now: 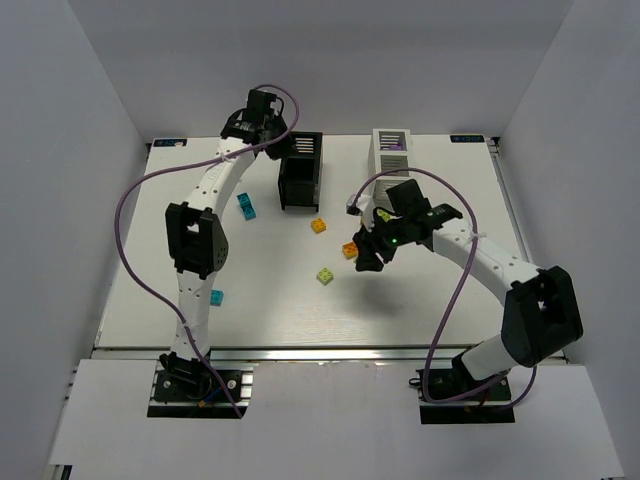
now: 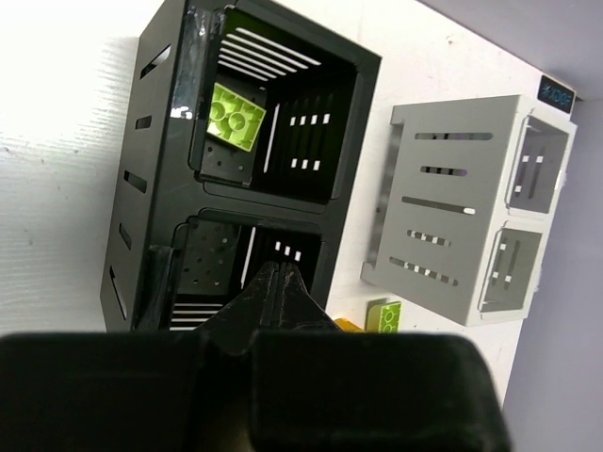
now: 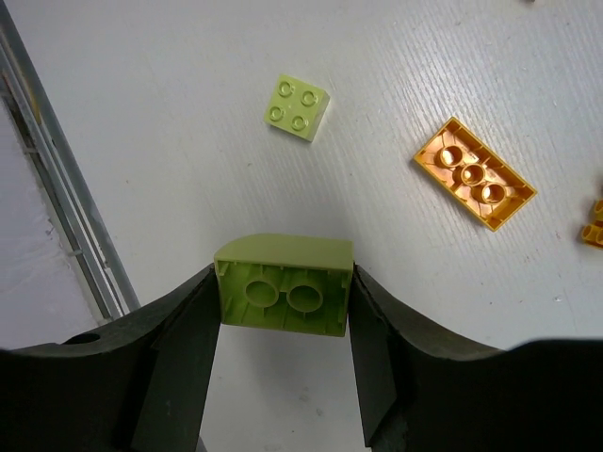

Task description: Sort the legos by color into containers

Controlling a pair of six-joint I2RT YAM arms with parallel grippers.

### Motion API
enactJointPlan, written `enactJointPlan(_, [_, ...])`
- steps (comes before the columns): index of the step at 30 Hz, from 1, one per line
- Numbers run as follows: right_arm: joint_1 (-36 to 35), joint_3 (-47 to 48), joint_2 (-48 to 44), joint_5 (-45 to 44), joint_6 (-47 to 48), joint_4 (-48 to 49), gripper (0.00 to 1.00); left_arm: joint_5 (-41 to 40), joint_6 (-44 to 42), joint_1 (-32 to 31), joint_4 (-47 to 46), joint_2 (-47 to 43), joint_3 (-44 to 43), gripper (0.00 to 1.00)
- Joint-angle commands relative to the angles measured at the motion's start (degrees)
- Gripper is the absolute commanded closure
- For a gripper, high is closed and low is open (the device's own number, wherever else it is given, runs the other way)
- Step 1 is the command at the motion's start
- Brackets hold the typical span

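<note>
On your desk, near to far: cyan lego by the left edge; loose lime lego mid-desk; your right pincer clamped on a second lime lego; black container and white container at the far edge; your left pincer fully closed, empty, beside the black one.

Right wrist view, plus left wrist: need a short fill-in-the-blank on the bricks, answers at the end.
1. The held brick in the right gripper is ___ in colour.
2. The loose orange brick lies on the table with its studs facing ___.
3. In the left wrist view, a lime brick is inside the ___ container.
Missing words: lime green; down; black.
</note>
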State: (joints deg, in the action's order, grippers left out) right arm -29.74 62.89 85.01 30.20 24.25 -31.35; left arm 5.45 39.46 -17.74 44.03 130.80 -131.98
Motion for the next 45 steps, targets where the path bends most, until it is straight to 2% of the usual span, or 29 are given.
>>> enactJointPlan(1, [0.12, 1.0, -3.0, 1.97, 0.53, 1.47, 1.0, 0.96, 0.0, -0.02, -1.32, -4.33, 0.5, 1.0])
enactJointPlan(7, [0.2, 6.09, -3.19, 1.8, 0.1, 4.1, 1.0, -1.49, -1.23, 0.16, -2.8, -10.64, 3.48, 1.0])
enactJointPlan(10, [0.12, 11.71, -0.74, 0.92, -2.61, 5.77, 1.0, -2.37, -2.19, 0.33, -4.21, -16.79, 9.44, 1.0])
enactJointPlan(13, [0.12, 18.81, 3.38, 0.31, -5.17, 7.62, 1.0, -3.25, -3.6, 0.51, -7.19, -25.05, 19.37, 1.0])
enactJointPlan(14, [0.12, 20.76, 4.71, -0.22, -7.35, 8.23, 1.0, -3.52, -4.13, 0.51, -8.25, -27.51, 25.57, 1.0])
enactJointPlan(17, [0.12, 29.81, 11.03, -2.06, -13.06, 10.69, 1.0, -4.48, -4.74, 0.6, -11.24, -37.0, 34.83, 0.79])
enactJointPlan(18, [0.12, 32.27, 12.79, -2.42, -14.74, 11.31, 1.0, -4.57, -4.66, 0.51, -11.77, -39.46, 40.78, 0.72])
enactJointPlan(19, [0.12, 34.99, 16.73, -3.03, -16.5, 12.36, 1.0, -4.66, -4.75, 0.6, -12.91, -44.53, 43.8, 0.56])
enactJointPlan(22, [0.03, 45.8, 25.25, -4.7, -22.48, 14.47, 1.0, -4.66, -3.78, 0.6, -15.63, -54.9, 55.93, 0.36])
enactJointPlan(23, [-0.06, 50.26, 27.38, -6.01, -23.62, 15.44, 1.0, -4.66, -2.82, 0.6, -16.34, -57.39, 58.83, 0.34])
enactJointPlan(24, [-0.06, 52.31, 31.05, -6.55, -25.55, 16.32, 1.0, -6.23, -2.29, 0.51, -17.13, -59.68, 63.9, 0.32])
enactJointPlan(30, [-0.32, 65.94, 43.46, -12.7, -28.9, 22.64, 1.0, -6.6, 2.63, 0.51, -18.89, -74.98, 80.53, 0.29])
enactJointPlan(33, [-0.58, 66.57, 45.94, -15.16, -28.56, 27.12, 1.0, -6.86, 4.48, 0.51, -18.63, -79.11, 83.99, 0.29])
enactJointPlan(40, [-1.11, 65.51, 49.81, -19.47, -27.59, 34.34, 0.85, -7.21, 7.99, 0.51, -18.54, -84.83, 90.84, 0.29])
enactJointPlan(45, [-1.46, 65.95, 52.09, -20.09, -27.5, 38.2, 0.79, -7.56, 8.52, 0.6, -17.58, -86.41, 91.9, 0.29])
